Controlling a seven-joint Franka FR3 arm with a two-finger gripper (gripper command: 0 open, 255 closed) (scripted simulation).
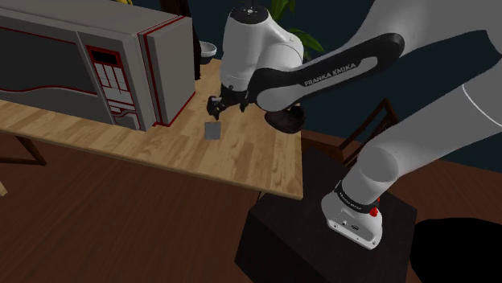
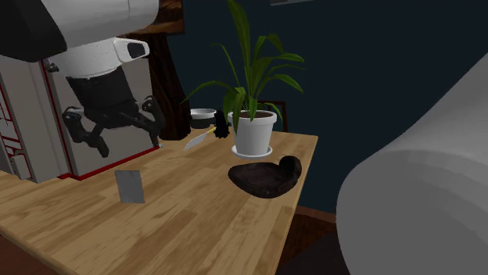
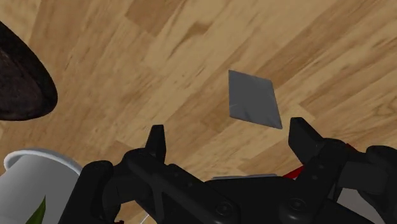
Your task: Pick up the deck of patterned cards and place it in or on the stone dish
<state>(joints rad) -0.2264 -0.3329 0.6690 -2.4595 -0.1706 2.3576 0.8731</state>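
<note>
Gripper [image 2: 125, 137] is hovering over the wooden table [image 2: 195, 226], fingers standing wide apart and clasping nothing; grey deck of cards [image 2: 130, 187] is standing on edge (plain-faced, untouched) just at the gripper's six o'clock in the second exterior view; dark dish [image 2: 266, 178] is sitting at the deck's three o'clock, near the potted plant [image 2: 252, 133].

Spread-fingered claw [image 2: 123, 139] above grey card deck [image 2: 130, 187]
</note>
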